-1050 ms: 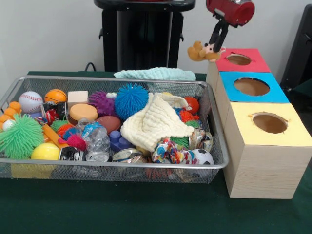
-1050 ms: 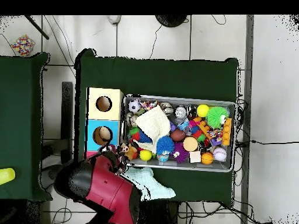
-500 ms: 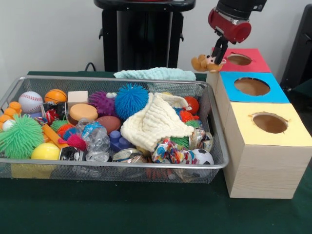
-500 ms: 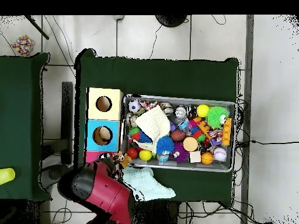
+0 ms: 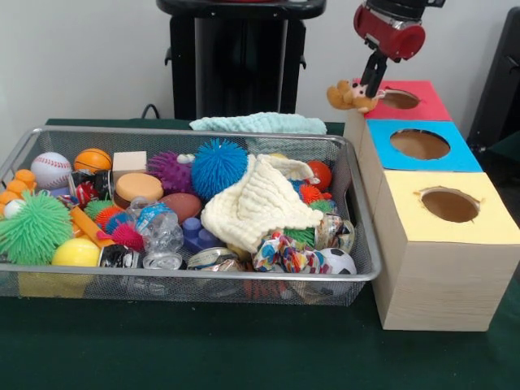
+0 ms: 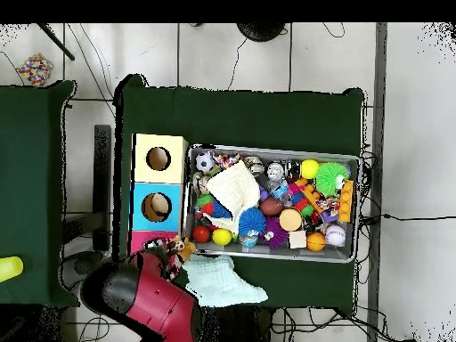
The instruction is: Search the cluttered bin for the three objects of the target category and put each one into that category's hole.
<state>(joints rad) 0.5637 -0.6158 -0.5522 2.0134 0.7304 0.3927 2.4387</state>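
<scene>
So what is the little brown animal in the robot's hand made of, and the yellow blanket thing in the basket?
The little brown animal looks like plush fabric: fuzzy and soft-edged, dangling from the shut hand. The yellow cloth seems to be soft waffle-knit cotton or similar, matte and crumpled in folds. The basket looks like shiny metal wire mesh.

A robotics lab or test room, not a home; a worktop (image 6: 240,111) draped in dark green cloth stands on a pale tiled floor (image 6: 410,134) crossed by loose black cables (image 6: 405,216); a wire mesh bin (image 5: 187,280) crammed with toys sits beside a wooden sorting box (image 5: 443,276) with three coloured, round-holed tops; a red robot arm (image 6: 151,298) on a black pedestal (image 5: 236,57) stands before a plain white wall (image 5: 81,57).
</scene>
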